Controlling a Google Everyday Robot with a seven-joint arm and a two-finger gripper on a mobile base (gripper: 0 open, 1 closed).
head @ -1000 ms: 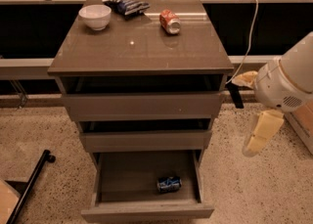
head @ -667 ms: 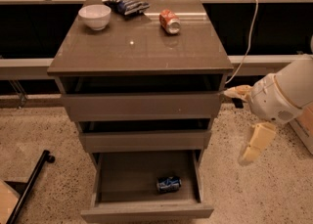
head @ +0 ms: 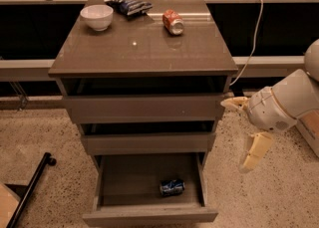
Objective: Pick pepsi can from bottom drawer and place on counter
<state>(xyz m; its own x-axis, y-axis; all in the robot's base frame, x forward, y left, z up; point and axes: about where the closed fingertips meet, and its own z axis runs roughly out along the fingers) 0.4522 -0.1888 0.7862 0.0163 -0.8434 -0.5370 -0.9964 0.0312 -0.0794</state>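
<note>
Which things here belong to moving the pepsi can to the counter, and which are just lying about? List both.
For the job: pepsi can, lying in the open bottom drawer; counter; gripper, open, empty, right of the cabinet.
Lying about, all on the counter: white bowl; dark snack bag; orange-red can on its side.

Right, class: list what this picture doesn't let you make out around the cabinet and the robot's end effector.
All in the camera view:
- The arm behind the end effector, which hangs open right of the drawers, is cut off by the right edge.
- The insides of the two upper drawers are hidden by their fronts and shadow.
- The print on the pepsi can, lying in the bottom drawer, is too blurred to read.
</note>
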